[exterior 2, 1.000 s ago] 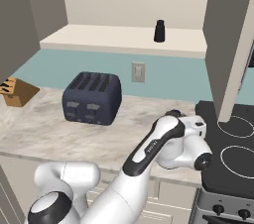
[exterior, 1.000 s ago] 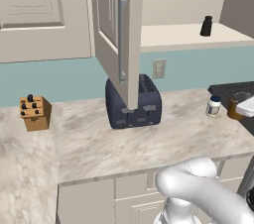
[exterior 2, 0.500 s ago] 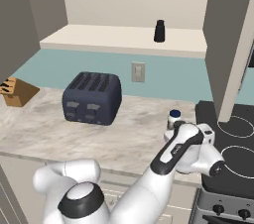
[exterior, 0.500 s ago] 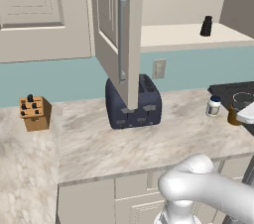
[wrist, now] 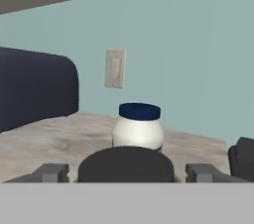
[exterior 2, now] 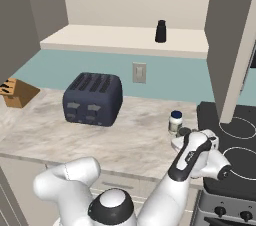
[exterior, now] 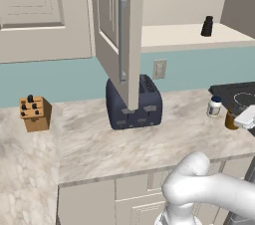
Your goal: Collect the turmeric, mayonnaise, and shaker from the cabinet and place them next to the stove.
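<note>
Turmeric (exterior: 230, 119) down on the bench, upright, at the right end beside the left edge of the stove (exterior: 234, 92). Seen from the hand as a dark round lid, low and centred, with a sliver of orange at its lower right. Straddled by the gripper (wrist: 127, 171): jaws parted, one of the fingers (wrist: 49, 172) on each side of the lid, a narrow gap showing between each tip and the jar, so not clamped on it. Mayonnaise (exterior: 214, 107) upright on the same bench just behind the turmeric, towards the wall, close to it but apart; white body and dark blue lid plain in the hand view right above the turmeric's lid. Shaker (exterior: 207, 26) up on the cream shelf of the cabinet (exterior: 119, 35), towards the shelf's right end, upright and alone. Cabinet door swung wide open, its long silver handle hanging in front of the dark blue toaster (exterior: 134, 102), which stands at the back of the bench near the middle. White wall outlet (exterior: 159, 68) on the teal wall just right of the toaster, above the bench's back edge. Tan knife block (exterior: 35, 113) far off towards the left end of the bench. Arm bent low across the bench's front edge, hand reaching to the stove-side corner.
</note>
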Robot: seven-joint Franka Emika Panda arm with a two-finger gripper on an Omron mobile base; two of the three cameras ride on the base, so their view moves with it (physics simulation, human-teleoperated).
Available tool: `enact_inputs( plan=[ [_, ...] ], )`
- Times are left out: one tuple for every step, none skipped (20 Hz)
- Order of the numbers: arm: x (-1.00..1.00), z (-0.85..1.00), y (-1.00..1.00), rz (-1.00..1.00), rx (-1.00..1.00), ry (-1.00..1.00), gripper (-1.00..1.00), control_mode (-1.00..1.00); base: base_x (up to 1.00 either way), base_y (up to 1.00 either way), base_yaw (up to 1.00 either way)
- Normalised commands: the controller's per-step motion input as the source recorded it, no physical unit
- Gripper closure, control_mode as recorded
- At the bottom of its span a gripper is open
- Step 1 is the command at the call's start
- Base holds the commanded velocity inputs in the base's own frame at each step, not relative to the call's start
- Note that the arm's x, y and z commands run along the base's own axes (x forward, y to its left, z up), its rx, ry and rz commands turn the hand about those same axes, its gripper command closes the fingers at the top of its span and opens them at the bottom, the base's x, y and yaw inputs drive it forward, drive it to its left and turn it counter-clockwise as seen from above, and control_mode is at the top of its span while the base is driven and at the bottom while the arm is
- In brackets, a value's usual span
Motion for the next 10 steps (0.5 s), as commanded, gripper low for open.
enact_inputs(
  plan=[
    [0.40,-0.41,-0.14,0.04,0.00,0.00,1.00,-1.00,0.00,0.00,0.00],
    [0.39,-0.39,-0.16,0.04,0.00,0.00,1.00,-1.00,0.00,0.00,0.00],
    [0.39,-0.36,-0.11,0.04,0.00,0.00,1.00,-1.00,0.00,0.00,0.00],
    [0.40,-0.36,-0.09,0.05,0.00,0.00,1.00,-1.00,0.00,0.00,0.00],
    [0.39,-0.36,-0.08,0.04,0.00,0.00,1.00,-1.00,0.00,0.00,0.00],
    [0.38,-0.37,-0.08,0.04,0.00,0.00,1.00,-1.00,0.00,0.00,0.00],
    [0.27,-0.36,-0.11,0.04,0.00,0.00,1.00,-1.00,0.00,0.00,0.00],
    [0.28,-0.38,-0.13,0.04,0.00,0.00,1.00,-1.00,0.00,0.00,0.00],
    [0.24,-0.35,-0.14,0.04,0.00,0.00,1.00,-1.00,0.00,0.00,0.00],
    [0.10,-0.35,-0.14,0.04,0.00,0.00,1.00,-1.00,0.00,0.00,0.00]
  ],
)
